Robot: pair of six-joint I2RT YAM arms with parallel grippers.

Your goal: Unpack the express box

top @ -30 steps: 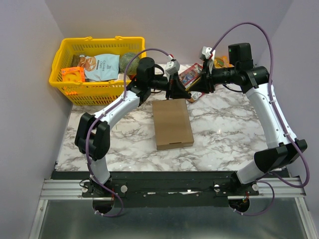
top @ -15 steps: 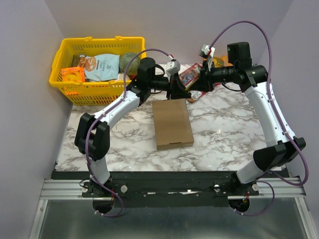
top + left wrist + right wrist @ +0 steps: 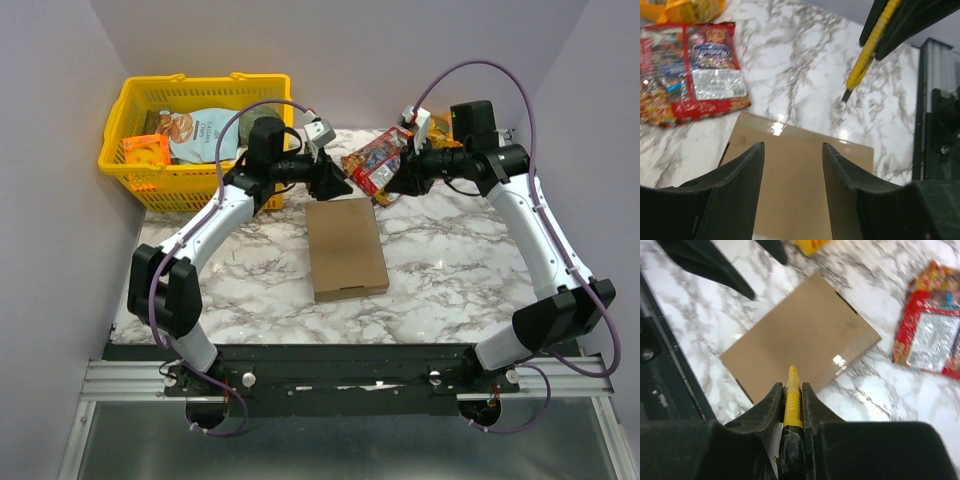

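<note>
Update on the last second: the left tool (image 3: pixel 334 185) has gone from nearly shut to wide, with nothing between its fingers. That arm has also swung back toward the left. It used to crowd the red snack packet (image 3: pixel 371 163), and now the packet lies in plain view on the marble surface (image 3: pixel 455 262), just past the far edge of the express box (image 3: pixel 346 248).

The right tool (image 3: pixel 791 385) is roughly where it was, still pinched narrow on a yellow cutter (image 3: pixel 792 407), whose tip points out over the box. The box itself hasn't budged. It lies flat in the middle of the surface, lid shut, long side running near to far. The yellow basket (image 3: pixel 190 187) at far left looks the same too.
</note>
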